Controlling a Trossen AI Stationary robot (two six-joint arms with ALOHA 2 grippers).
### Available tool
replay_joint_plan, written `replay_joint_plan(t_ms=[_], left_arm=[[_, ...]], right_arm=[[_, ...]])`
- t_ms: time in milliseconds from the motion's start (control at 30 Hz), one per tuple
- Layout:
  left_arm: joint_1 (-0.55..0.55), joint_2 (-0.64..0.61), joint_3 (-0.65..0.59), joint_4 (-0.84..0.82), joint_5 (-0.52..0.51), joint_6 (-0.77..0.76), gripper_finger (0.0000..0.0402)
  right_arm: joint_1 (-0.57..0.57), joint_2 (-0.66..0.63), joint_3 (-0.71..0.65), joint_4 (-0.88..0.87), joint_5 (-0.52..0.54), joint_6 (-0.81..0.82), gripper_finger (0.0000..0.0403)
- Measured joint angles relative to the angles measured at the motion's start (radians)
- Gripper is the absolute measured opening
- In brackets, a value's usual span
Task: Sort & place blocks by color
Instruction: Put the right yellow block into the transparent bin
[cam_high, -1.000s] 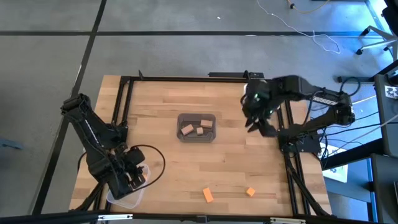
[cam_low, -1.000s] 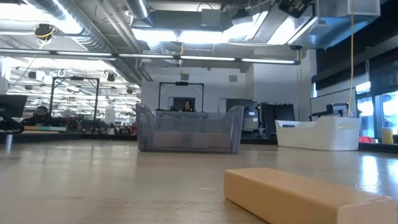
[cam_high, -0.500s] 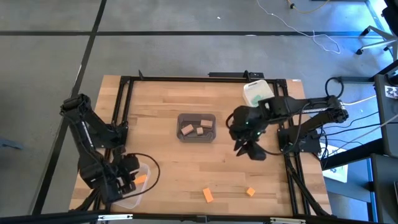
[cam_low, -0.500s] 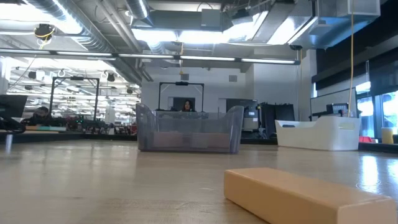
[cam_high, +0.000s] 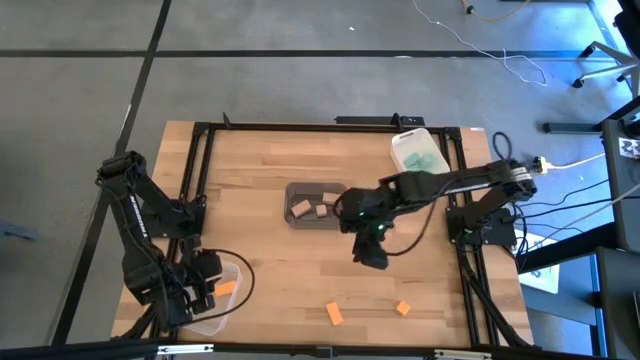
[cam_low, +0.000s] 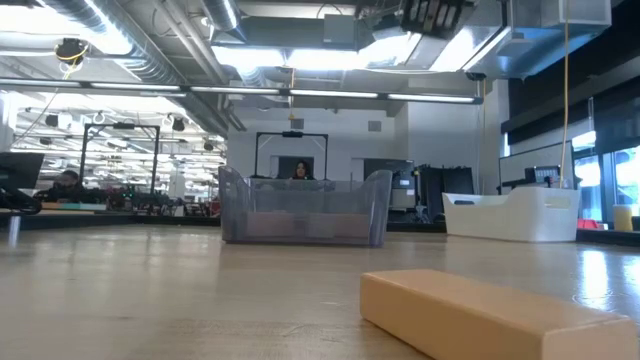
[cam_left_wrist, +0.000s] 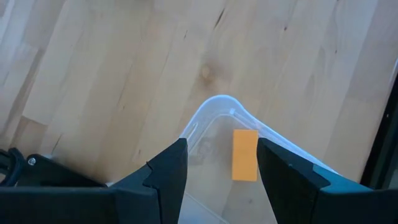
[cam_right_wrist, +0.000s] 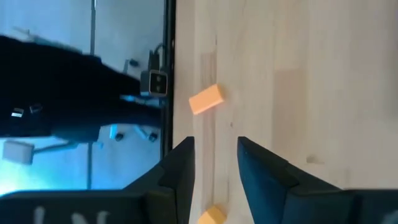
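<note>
Two orange blocks (cam_high: 335, 314) (cam_high: 403, 309) lie flat on the table near its front edge; the right wrist view shows them too (cam_right_wrist: 206, 99) (cam_right_wrist: 212, 216). My right gripper (cam_high: 372, 252) (cam_right_wrist: 214, 146) hangs open and empty above the table's middle, on the far side of them. Another orange block (cam_left_wrist: 244, 154) lies flat in the clear bin (cam_high: 218, 297) at the near left. My left gripper (cam_high: 200, 288) (cam_left_wrist: 222, 146) hovers open and empty over that bin. Tan blocks (cam_high: 312, 207) lie in the dark grey bin (cam_high: 317, 188). Teal blocks (cam_high: 424, 160) lie in the white bin (cam_high: 405, 140).
In the low view a block (cam_low: 490, 315) lies close to the camera, with the grey bin (cam_low: 300, 212) and white bin (cam_low: 515, 215) behind it. Black frame rails (cam_high: 190, 180) run along the table's left, right and far edges. Bare wood shows between the bins.
My right gripper has swung from above the white bin at the far right toward the table's middle and near edge, sinking and rolling as it went; the white bin now shows. My left gripper has shifted slightly toward the near left, uncovering the orange block in the clear bin.
</note>
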Motion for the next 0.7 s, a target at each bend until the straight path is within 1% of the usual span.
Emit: replay_joint_plan(t_ms=[267,333,400,467,567,700], left_arm=[[0.000,0.000,0.000,0.000,0.000,0.001,0.0183],[0.000,0.000,0.000,0.000,0.000,0.001,0.0183],[0.000,0.000,0.000,0.000,0.000,0.001,0.0183],[0.000,0.000,0.000,0.000,0.000,0.001,0.0183],[0.000,0.000,0.000,0.000,-0.001,0.001,0.0183],[0.000,0.000,0.000,0.001,-0.001,0.001,0.0183]], right_arm=[[0.043,0.124,0.000,-0.023,-0.104,-0.028,0.0120],[0.067,0.148,0.000,-0.049,-0.109,-0.068,0.0120],[0.096,0.166,0.000,-0.076,-0.106,-0.154,0.0120],[0.131,0.180,0.000,-0.135,-0.079,-0.257,0.0120],[0.197,0.194,0.000,-0.190,-0.009,-0.391,0.0120],[0.288,0.216,0.000,-0.205,0.049,-0.456,0.0120]])
